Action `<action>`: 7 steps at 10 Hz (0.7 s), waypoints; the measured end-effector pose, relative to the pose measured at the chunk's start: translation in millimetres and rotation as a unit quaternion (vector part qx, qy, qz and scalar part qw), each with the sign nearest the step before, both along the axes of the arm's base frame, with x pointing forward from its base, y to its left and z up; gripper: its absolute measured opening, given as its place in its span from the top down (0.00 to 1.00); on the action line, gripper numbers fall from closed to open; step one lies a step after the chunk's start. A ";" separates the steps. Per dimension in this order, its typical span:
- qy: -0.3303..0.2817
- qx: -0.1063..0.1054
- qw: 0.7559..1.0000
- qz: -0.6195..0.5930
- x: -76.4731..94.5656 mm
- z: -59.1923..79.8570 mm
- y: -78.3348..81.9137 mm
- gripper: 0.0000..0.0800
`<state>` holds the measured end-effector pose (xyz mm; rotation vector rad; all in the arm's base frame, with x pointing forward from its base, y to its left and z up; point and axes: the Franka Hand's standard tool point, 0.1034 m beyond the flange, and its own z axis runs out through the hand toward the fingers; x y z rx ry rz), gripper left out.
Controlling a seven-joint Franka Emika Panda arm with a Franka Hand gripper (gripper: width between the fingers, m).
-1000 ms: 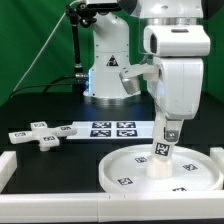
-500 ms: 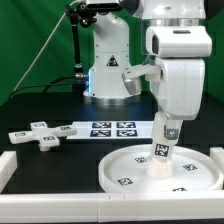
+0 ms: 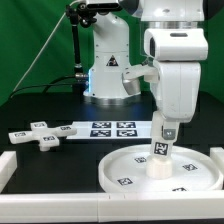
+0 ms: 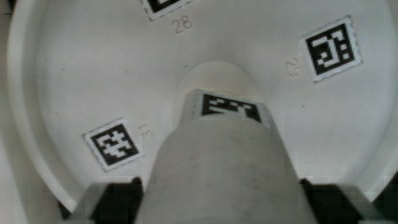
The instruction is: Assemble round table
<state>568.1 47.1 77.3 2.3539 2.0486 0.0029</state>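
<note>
1. The arm (image 3: pixel 175 60) is wearing smooth, glossy white shells, boxy in outline but rounding off at every corner
2. Dark bands are running between the white segments where the joints sit
3. The base column (image 3: pixel 105 65) is glowing faintly blue low down and is carrying a small triangular sticker (image 3: pixel 128 60)
4. Black cables (image 3: pixel 88 10) are looping beside the base column
5. The end effector (image 3: pixel 163 135) is showing dark, blocky finger pads (image 4: pixel 121 198) in the wrist view, their detail blurring out
</note>
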 end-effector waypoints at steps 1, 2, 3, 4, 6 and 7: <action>0.000 0.002 0.999 -0.041 -0.3 -0.3 -0.7 0.48; 0.001 0.004 0.993 -0.116 -0.8 -0.7 -3.4 0.48; 0.002 0.008 0.984 -0.178 -2.3 -1.5 -4.1 0.48; 0.005 0.011 0.972 -0.234 -4.6 -2.9 -3.4 0.48; 0.006 0.015 0.948 -0.316 -5.0 -3.3 -3.9 0.48; 0.005 0.016 0.939 -0.344 -4.7 -3.2 -3.3 0.48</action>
